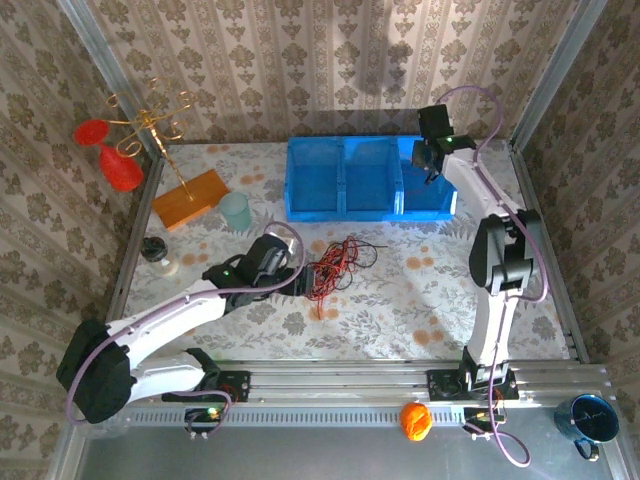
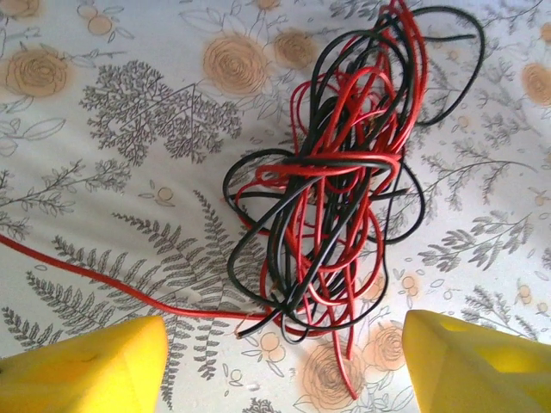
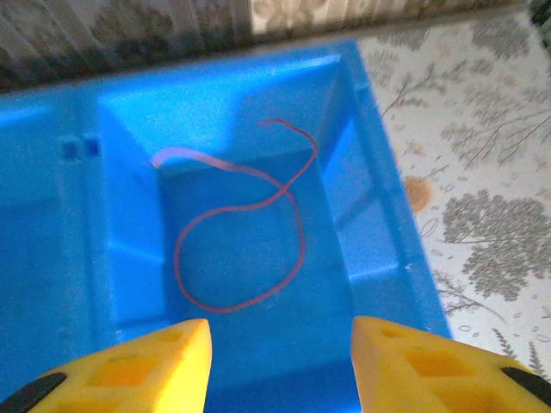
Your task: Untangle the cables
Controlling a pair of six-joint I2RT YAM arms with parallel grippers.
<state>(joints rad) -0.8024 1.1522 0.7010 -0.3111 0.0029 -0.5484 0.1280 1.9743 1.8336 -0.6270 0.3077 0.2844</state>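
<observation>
Table (image 1: 400,300): 1 tangle (image 1: 335,265) (image 2: 344,172) of red and black cables at centre; strands too knotted to count. 1 red strand (image 2: 86,275) trails out of it to the left.

Left gripper (image 1: 300,283) (image 2: 284,361): just beside the tangle, jaws apart, nothing between them.

Bin (image 1: 345,205) (image 3: 379,215): 3 compartments. 1 red cable (image 3: 301,241) lies looped in the right one.

Right gripper (image 1: 432,160) (image 3: 281,361): above that compartment, jaws apart, empty.

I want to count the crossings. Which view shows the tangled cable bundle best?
Left wrist: the bundle is close, red and black loops distinct. Top external shows it small, strands merged. Right wrist faces a separate red cable in the blue bin.
</observation>
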